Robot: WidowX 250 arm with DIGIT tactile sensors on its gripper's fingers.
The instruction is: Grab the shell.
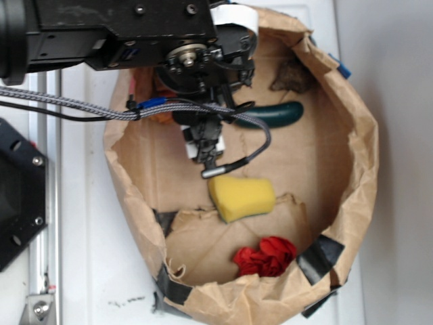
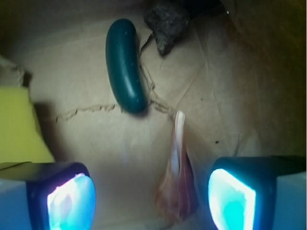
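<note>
white counter (image 1: pixel 81 203) under everything, and on it a brown paper bag (image 1: pixel 352 169) rolled down into a shallow walled nest, patched with black tape at the near corners. the arm hangs over the upper left part of the nest. from the wrist view the end effector (image 2: pixel 151 199) stands open, its two glowing pads wide apart, and the shell (image 2: pixel 176 184) lies between them on the paper floor, nearer the right-hand pad, with its pale tip pointing away toward the green cucumber (image 2: pixel 125 64). in the exterior view the arm hides the shell.

what worries me: the shell sits off centre, so one pad may well touch first and nudge or spin it instead of pinching it. it tapers and looks smooth, so a close on the thin part could squeeze it out. the creased floor could also catch a pad coming down.

for room, the yellow sponge (image 1: pixel 241 197) is close on one side, the cucumber just past the tip, the dark rock (image 2: pixel 165 24) beyond that. the bag wall is near behind the arm; the sponge lies toward the red cloth (image 1: pixel 266 256)
</note>
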